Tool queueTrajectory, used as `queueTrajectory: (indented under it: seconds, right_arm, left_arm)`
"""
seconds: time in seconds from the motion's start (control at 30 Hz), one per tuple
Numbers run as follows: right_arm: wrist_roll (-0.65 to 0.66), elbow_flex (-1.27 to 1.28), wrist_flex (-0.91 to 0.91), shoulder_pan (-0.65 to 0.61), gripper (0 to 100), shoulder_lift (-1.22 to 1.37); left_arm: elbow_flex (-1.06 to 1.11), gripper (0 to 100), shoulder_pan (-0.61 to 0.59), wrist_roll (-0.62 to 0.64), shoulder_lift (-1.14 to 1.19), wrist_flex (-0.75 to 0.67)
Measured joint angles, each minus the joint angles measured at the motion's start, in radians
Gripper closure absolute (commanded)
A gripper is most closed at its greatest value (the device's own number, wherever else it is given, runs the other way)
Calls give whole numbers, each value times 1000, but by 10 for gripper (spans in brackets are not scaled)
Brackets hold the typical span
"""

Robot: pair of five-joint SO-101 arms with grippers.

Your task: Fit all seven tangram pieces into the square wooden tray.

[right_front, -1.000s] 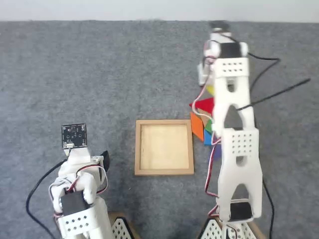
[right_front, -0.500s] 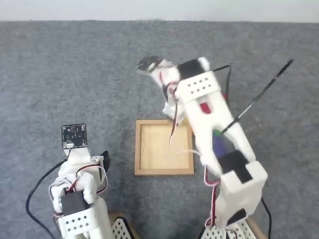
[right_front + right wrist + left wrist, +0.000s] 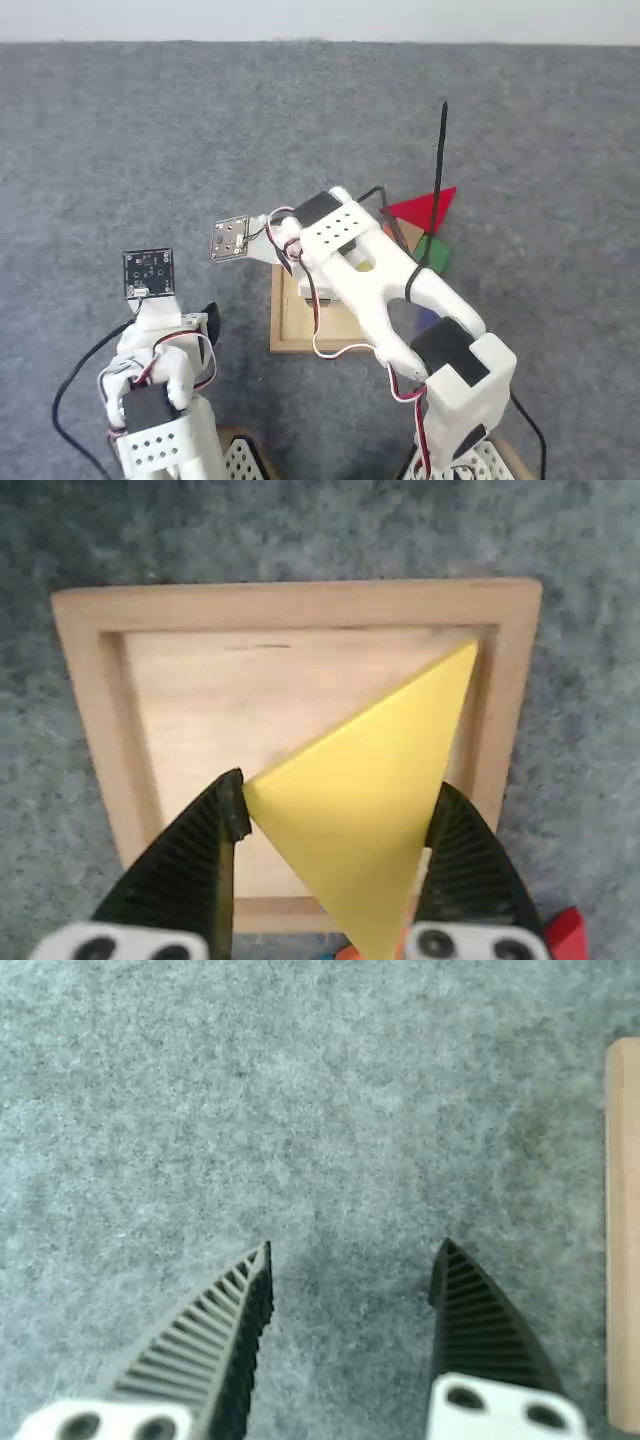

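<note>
The square wooden tray [image 3: 300, 600] lies on grey carpet with nothing on its floor. My right gripper [image 3: 340, 790] hangs over it, shut on a yellow triangle [image 3: 370, 810] that spans much of the tray's floor from above. In the high view the right arm [image 3: 350, 250] lies bent across the tray [image 3: 283, 322] and covers most of it. A red triangle [image 3: 425, 208], a green piece [image 3: 436, 254] and an orange sliver [image 3: 395, 232] lie just right of the tray. My left gripper [image 3: 355, 1250] is open over bare carpet, left of the tray's rim [image 3: 622, 1240].
The left arm [image 3: 155, 390] is folded at the near left corner. A black cable [image 3: 440, 170] stands up from the right arm over the loose pieces. Open carpet stretches to the far side and to the left of the tray.
The right arm has swung from the pile at the far right leftward and back over the tray, carrying the yellow triangle. The left arm has not moved.
</note>
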Motion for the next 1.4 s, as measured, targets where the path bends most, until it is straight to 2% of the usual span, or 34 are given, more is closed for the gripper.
queueTrajectory:
  seconds: [0.13,0.3,0.8,0.9,1.1,1.23,1.4]
  right_arm:
    - [15,2,-23,2,746,0]
    - [115,5,-9,3,647,0]
    - [132,3,6,52,734,-34]
    - [34,-44,-20,77,731,-37]
    - [-275,-72,-167,46,731,-37]
    - [-351,-60,-284,25,731,2]
    - [-370,-57,-334,20,731,104]
  left_arm:
    - [0,755,0,0,0,0]
    - [0,755,0,0,0,0]
    - [0,755,0,0,0,0]
    - [0,755,0,0,0,0]
    - [0,755,0,0,0,0]
    - [0,755,0,0,0,0]
    - [0,755,0,0,0,0]
